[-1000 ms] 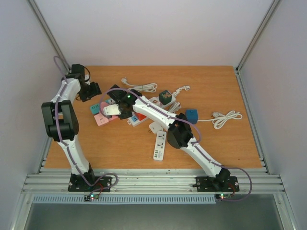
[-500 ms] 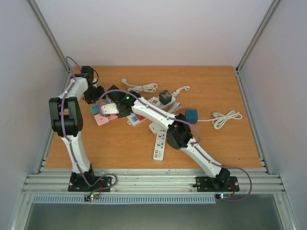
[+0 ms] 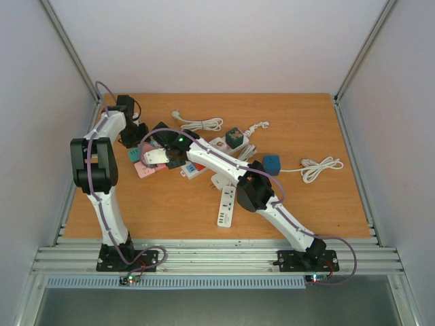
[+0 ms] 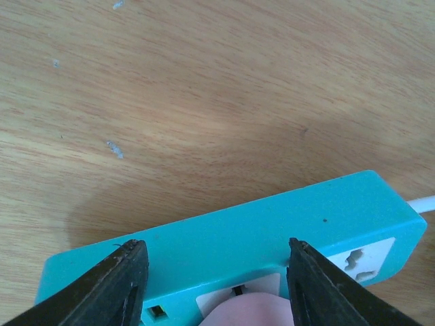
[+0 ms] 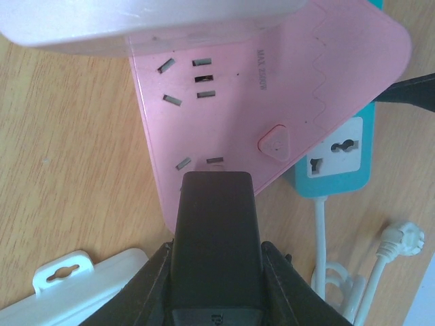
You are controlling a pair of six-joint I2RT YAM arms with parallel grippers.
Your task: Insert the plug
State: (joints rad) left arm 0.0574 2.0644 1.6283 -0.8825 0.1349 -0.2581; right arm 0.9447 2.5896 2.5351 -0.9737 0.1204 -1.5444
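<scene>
Plug approach: my right hand [image 5: 216, 275] grips the black plug [image 5: 216, 217] above the pink strip [image 5: 272, 88].
I judge it hangs by the near sockets [image 5: 200, 161] for lining up. My left hand [image 4: 216, 272], fingers apart, sits over the teal strip [image 4: 272, 227], probably bracing it. Bare table [image 5: 68, 170] lies left; a white cord [image 5: 319, 238] crowds the right.

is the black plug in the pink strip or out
Probably out: the black plug in the right gripper hangs over the pink strip, empty slots showing past its tip; prongs hidden.
</scene>
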